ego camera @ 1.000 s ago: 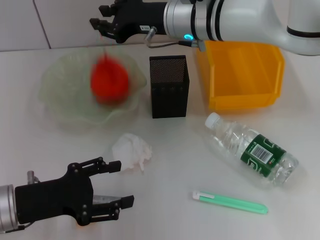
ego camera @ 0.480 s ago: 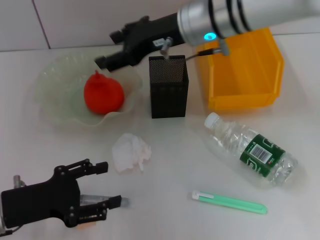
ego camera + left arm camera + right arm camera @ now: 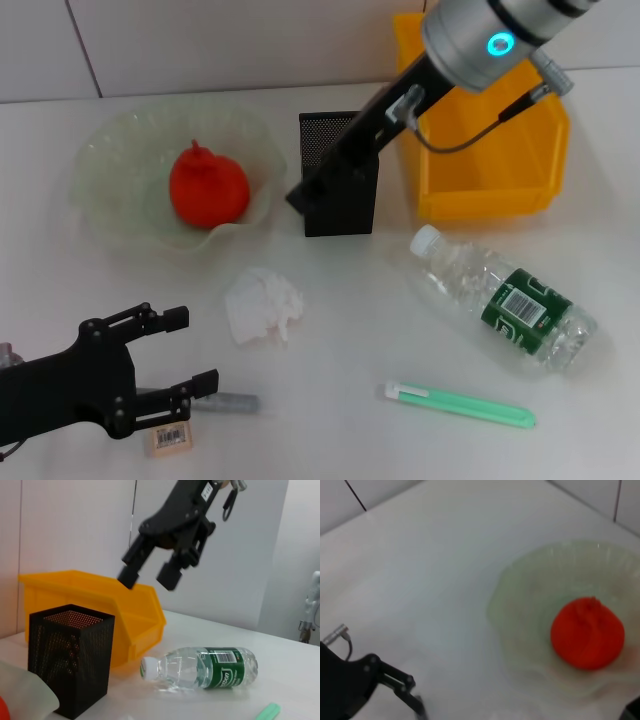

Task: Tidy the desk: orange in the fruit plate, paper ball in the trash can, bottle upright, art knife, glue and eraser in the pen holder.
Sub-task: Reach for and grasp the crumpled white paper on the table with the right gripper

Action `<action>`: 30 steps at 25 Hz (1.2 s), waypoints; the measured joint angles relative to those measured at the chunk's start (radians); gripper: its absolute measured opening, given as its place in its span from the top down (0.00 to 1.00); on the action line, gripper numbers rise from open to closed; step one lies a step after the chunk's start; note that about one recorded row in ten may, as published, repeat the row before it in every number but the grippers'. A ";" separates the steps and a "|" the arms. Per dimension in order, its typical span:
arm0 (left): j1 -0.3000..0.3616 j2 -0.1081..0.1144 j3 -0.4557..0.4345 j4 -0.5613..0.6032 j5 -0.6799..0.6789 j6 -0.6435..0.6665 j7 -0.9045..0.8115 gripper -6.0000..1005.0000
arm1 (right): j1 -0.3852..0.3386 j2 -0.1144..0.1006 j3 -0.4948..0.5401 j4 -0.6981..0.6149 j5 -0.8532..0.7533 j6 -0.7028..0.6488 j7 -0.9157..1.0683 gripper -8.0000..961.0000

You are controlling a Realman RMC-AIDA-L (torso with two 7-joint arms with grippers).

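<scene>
Orange (image 3: 208,185) sits in the plate (image 3: 110,190). Right gripper (image 3: 150,570) hangs above the table by the pen holder (image 3: 340,185), fingers open, empty. Left gripper (image 3: 175,350) low at the near table edge, fingers open; eraser (image 3: 168,438) just beside it. Paper ball (image 3: 262,305) on the table, bottle (image 3: 500,298) lying flat, trash can (image 3: 485,150) behind.

Orange (image 3: 208,184) is seen in fruit plate (image 3: 110,165), upper left. Pen holder (image 3: 340,190) is placed centre, trash can (image 3: 490,150) to its right. Paper ball (image 3: 262,305) is found below plate; bottle (image 3: 505,300) lying lower right; eraser (image 3: 168,438) bottom left.
</scene>
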 joint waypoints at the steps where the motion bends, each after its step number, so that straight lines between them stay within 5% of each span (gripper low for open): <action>1: 0.000 0.000 0.000 0.000 0.000 0.000 0.000 0.19 | 0.024 0.016 -0.005 0.027 -0.039 -0.006 0.022 0.18; 15: 0.006 0.002 -0.026 -0.006 -0.001 0.002 0.027 0.19 | 0.089 0.035 -0.105 0.294 0.001 0.135 0.047 0.17; 30: -0.005 0.000 -0.025 -0.006 0.000 0.004 0.028 0.19 | 0.082 0.039 -0.368 0.424 0.149 0.413 0.053 0.18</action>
